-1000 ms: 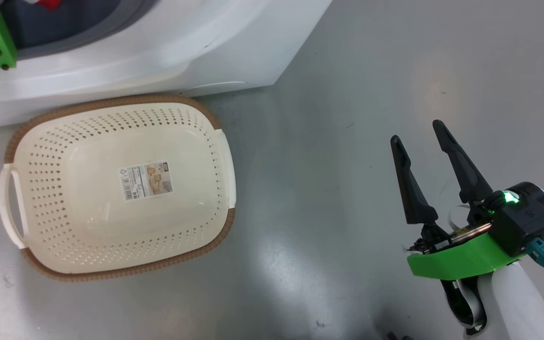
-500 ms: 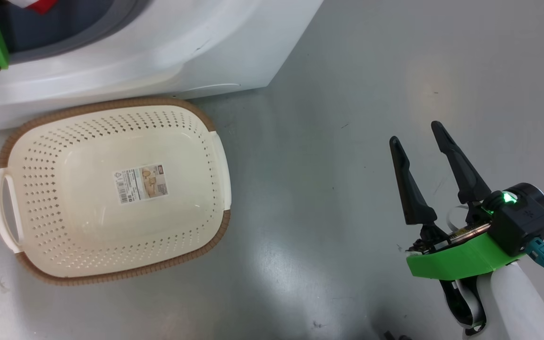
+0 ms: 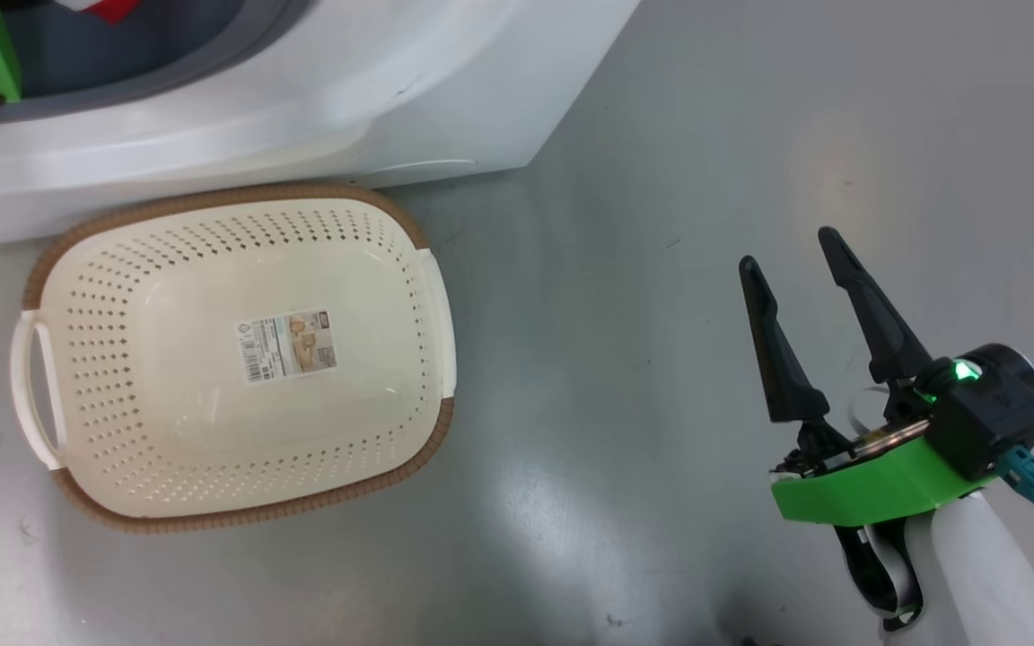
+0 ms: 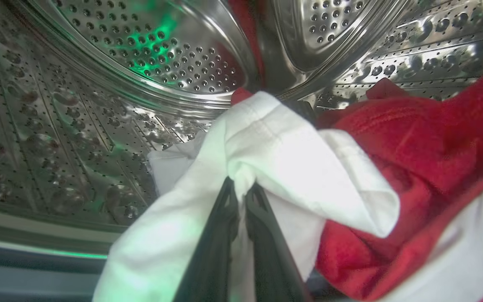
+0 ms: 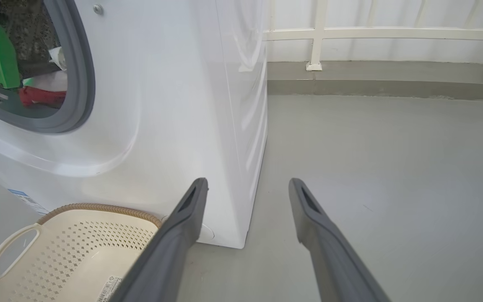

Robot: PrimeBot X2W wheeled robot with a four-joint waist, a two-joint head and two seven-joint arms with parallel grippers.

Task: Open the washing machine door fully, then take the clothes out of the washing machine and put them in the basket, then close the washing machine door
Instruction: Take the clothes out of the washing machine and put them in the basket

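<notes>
So the left gripper (image 4: 241, 184) is seen reaching into the washer (image 5: 174, 105), right inside the steel drum (image 4: 162, 54), and it's clamped tight on a white fold of the clothes (image 4: 292, 167). The rest of the load is bunched up just to the right of that fold in the left wrist view, mostly red stuff, pressed against the white piece and lying on the drum wall. A bit of red and white can also be spotted through the grey gasket (image 5: 84, 84) from the right wrist. The basket (image 3: 104, 359) is parked on the floor (image 3: 625, 269) just in front of the washer, with a sticker (image 3: 288, 345) on its bottom. The right gripper (image 3: 791, 249) is held over the floor, well apart from the basket, fingers spread wide.
</notes>
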